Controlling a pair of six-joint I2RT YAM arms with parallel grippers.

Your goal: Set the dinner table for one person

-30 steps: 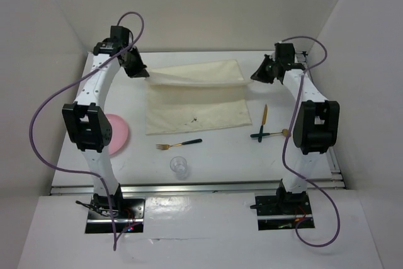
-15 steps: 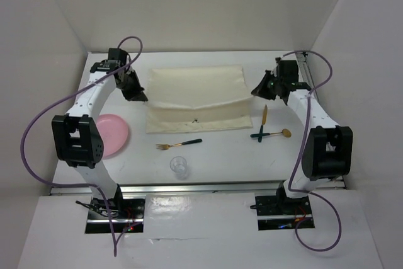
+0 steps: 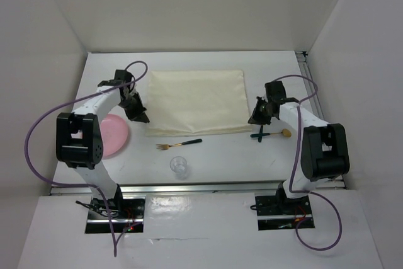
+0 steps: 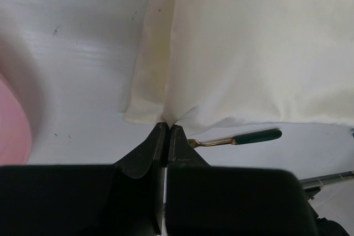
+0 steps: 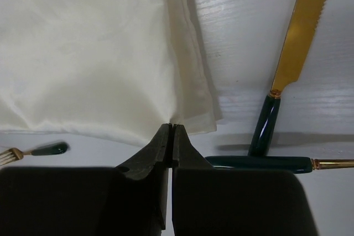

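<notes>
Mat (image 3: pixel 196 102) lay on table (image 3: pixel 227 155); left gripper (image 3: pixel 143 118) clamped its near-left corner, right gripper (image 3: pixel 253 120) clamped its near-right corner. Fork (image 3: pixel 179 144) and glass (image 3: pixel 179 166) sat nearby.

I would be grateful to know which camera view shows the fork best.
The top external view: the fork lies whole and uncovered, though small. The left wrist view shows only its green handle and gold neck; the right wrist view gives just a blurred, cut-off glimpse at the frame's lower left.
</notes>
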